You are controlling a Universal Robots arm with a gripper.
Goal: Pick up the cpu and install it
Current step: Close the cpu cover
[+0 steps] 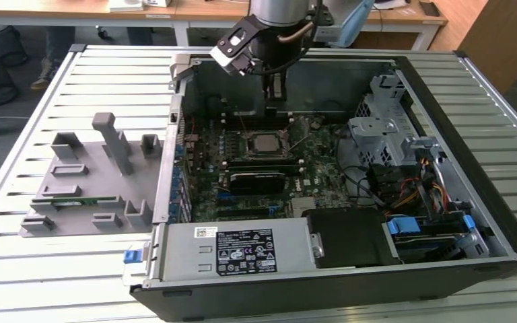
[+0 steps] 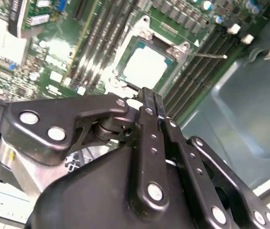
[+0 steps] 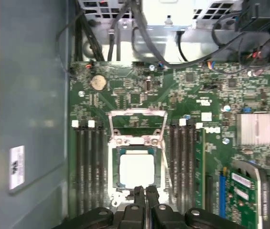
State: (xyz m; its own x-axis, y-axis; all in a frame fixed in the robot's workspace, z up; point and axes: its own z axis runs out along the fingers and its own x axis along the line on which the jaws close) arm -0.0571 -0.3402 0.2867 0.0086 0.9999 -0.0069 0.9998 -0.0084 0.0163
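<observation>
My gripper [image 1: 274,109] hangs inside the open computer case [image 1: 474,222], above the motherboard [image 1: 207,176]. Its fingers [image 3: 137,193] are pressed together, with nothing between them. The cpu [image 1: 265,143] lies flat in its socket [image 3: 114,177] on the motherboard, silver top facing up. The metal load bracket [image 3: 137,113] stands swung open beside the socket. In both wrist views the fingertips sit just beside one edge of the cpu [image 2: 145,67]. I am above it and not touching it.
</observation>
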